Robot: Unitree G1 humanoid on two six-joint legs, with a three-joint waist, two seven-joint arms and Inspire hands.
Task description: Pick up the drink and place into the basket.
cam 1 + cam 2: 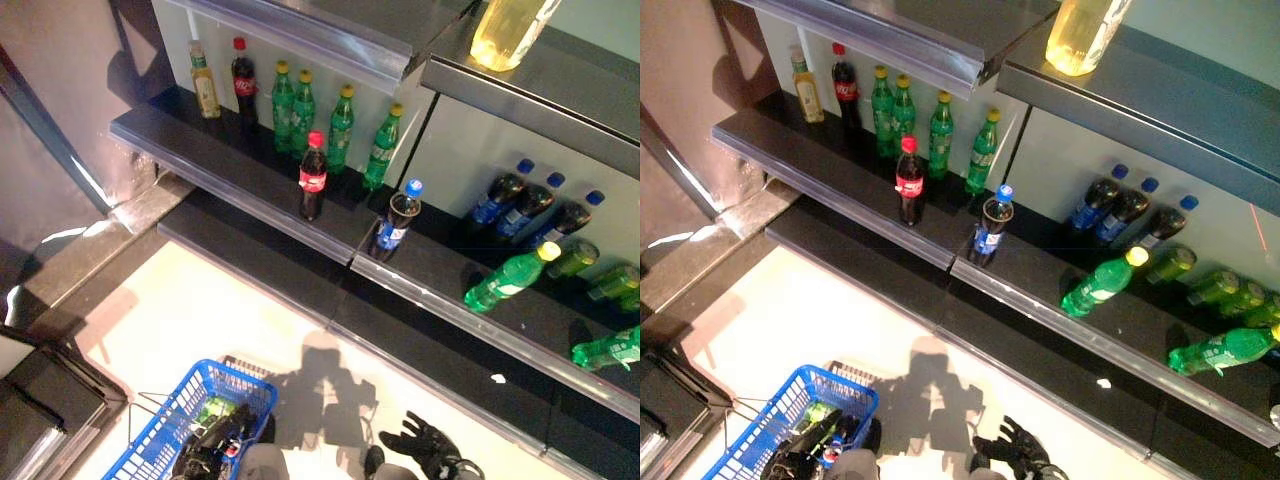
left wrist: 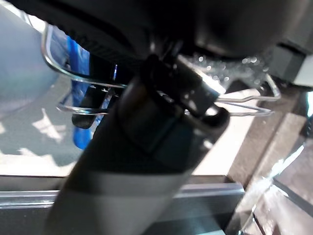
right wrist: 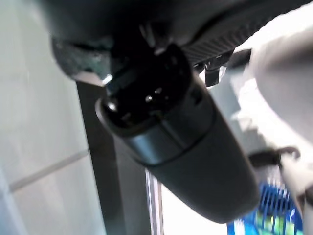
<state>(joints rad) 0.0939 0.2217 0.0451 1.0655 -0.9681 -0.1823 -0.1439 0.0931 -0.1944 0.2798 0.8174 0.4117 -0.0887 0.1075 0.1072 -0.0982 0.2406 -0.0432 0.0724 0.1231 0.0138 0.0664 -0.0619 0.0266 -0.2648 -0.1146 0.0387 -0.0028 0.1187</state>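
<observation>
Drinks stand on the dark shelf (image 1: 240, 170): a cola bottle with a red cap (image 1: 313, 177) near its front edge, a dark bottle with a blue cap (image 1: 397, 222) to its right, and green bottles (image 1: 293, 108) behind. The blue basket (image 1: 165, 435) hangs low at the left, with a green item (image 1: 213, 408) inside. My left hand (image 1: 215, 442) is over the basket, its fingers (image 2: 90, 105) curled round the wire handle (image 2: 68, 73). My right hand (image 1: 425, 445) hangs low with spread fingers and holds nothing, far below the shelf.
More bottles stand on the right shelf section, green ones (image 1: 510, 278) and dark ones with blue caps (image 1: 525, 200). A yellow bottle (image 1: 508, 30) stands on the upper shelf. A lower ledge (image 1: 300, 290) juts out under the shelf.
</observation>
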